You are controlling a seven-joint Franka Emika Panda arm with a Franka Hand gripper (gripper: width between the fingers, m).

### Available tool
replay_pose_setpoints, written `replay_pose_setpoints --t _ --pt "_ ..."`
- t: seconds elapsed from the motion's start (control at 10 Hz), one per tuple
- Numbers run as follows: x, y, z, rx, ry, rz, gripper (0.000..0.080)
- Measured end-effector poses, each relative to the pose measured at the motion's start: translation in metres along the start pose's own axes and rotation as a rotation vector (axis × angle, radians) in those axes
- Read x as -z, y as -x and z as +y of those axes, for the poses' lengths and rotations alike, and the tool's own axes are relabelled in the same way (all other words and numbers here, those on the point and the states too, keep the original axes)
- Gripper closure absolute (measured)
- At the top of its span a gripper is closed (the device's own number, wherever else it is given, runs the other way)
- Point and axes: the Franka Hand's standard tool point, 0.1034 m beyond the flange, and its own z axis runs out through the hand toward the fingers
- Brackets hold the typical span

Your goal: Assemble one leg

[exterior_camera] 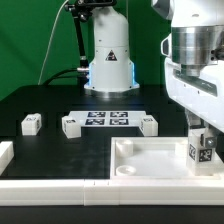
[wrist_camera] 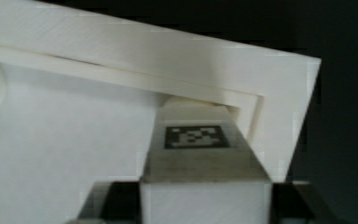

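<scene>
one leg (exterior_camera: 200, 150) is in the gripper (exterior_camera: 199, 132) right now, pinched between the fingers and held upright over the corner of the tabletop (exterior_camera: 140, 160) on the exterior view's right. in the wrist view the leg (wrist_camera: 201, 150) runs out from between the two dark fingers (wrist_camera: 115, 198) with its tag facing the camera, and its far end sits right at the tabletop (wrist_camera: 140, 90) corner, close against the raised rim. can't tell from either shot if it's actually seated in the socket or just touching the top of it. three more legs (exterior_camera: 32, 124) sit loose on the black table (exterior_camera: 50, 150) either side of the marker board (exterior_camera: 108, 119), untouched. my guess is this is the insertion step, so the thing to get right is alignment: keep the post dead vertical, centre it on the socket, and ease it down slowly rather than shoving. if it needs twisting in, turn without letting the tabletop slide, since nothing seems to pin it except the white edging along the front and right side. i'd also keep the grip firm until the leg stands on its own, because letting go early with it half in would probably let it tip against the rim.
</scene>
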Motion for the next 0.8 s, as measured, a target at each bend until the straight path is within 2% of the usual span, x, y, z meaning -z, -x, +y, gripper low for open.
replay_pose_setpoints --t 0.3,0.4,0.5,0.6,0.7,0.8 --pt "0.0000 -0.0001 -0.0001 -0.042 -0.001 -0.009 0.0508" --pt "0.0000 -0.0001 -0.0001 -0.002 -0.001 -0.009 0.0320" --pt "0.0000 0.0003 -0.0001 -0.003 -0.001 -0.010 0.0202" --pt "0.0003 0.0000 -0.0002 0.108 0.001 -0.003 0.0202" --pt "0.0005 0.0008 -0.0004 0.247 0.001 -0.001 0.0159" --pt "0.0001 0.0032 0.0017 0.346 0.019 -0.001 0.0159"
